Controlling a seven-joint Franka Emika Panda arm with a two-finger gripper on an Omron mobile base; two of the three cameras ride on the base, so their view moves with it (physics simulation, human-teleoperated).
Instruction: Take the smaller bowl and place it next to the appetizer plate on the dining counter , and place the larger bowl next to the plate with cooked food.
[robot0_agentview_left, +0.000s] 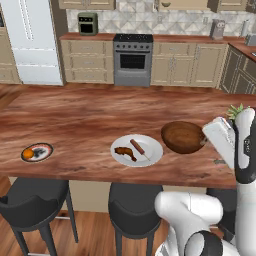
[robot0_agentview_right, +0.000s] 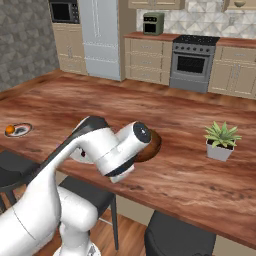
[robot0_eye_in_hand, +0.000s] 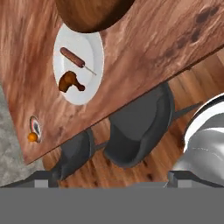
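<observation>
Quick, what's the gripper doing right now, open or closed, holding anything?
Gripper: open, holding nothing. The hand view looks down on the wooden bowl and the white plate.

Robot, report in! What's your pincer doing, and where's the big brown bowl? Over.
Pincer open, empty. Wide dark brown wooden bowl on glossy reddish wood counter, beside white plate of cooked food. Nothing blocking.

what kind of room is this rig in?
A home kitchen with a dining counter: stove and fridge along the back wall, stools tucked under the counter, plated food on it.
</observation>
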